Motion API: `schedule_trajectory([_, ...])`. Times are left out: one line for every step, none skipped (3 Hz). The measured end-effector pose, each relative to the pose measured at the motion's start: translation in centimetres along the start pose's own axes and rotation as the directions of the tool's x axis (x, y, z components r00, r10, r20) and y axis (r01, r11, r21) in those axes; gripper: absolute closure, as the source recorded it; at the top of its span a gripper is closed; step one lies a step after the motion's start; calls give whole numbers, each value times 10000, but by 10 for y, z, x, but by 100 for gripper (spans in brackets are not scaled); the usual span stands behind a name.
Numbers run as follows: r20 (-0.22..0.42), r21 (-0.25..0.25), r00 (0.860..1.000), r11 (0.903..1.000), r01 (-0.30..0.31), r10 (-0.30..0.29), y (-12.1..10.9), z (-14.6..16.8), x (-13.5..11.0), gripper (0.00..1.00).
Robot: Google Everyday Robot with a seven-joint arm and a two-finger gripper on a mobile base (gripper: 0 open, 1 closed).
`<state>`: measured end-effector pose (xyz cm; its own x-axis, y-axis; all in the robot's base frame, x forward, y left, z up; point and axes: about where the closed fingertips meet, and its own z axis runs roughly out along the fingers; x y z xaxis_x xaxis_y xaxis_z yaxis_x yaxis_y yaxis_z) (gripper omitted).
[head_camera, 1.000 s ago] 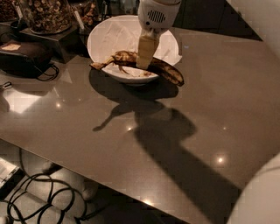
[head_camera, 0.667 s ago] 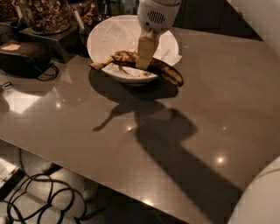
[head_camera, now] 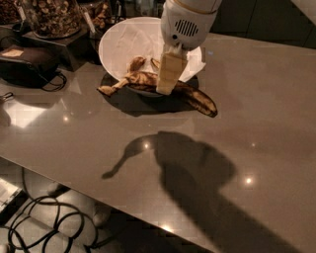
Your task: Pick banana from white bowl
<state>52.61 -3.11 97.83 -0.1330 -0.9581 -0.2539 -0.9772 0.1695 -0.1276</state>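
The white bowl (head_camera: 121,47), lined with crumpled white paper, stands at the back of the grey table (head_camera: 256,143). My gripper (head_camera: 166,87) hangs over the bowl's front rim, its pale yellow fingers shut on the middle of the banana (head_camera: 197,100). The banana is a limp yellow-brown peel. It is held up in front of the bowl. Its long dark end points right, past the rim, and its thin strips trail left. Its shadow falls on the table well below it.
Glass jars of brown snacks (head_camera: 53,15) stand on a dark stand at the back left. A black case (head_camera: 24,59) with a cord lies left of the bowl. The table's near edge runs diagonally at the lower left, with cables (head_camera: 44,225) on the floor below.
The gripper has moved with the banana. The peel has moved forward past the bowl's front rim, and its shadow has slid further down the table.
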Motion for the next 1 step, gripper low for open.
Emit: schedule_trajectory([44, 47, 10000, 10000, 10, -10, -2, 1, -2, 100])
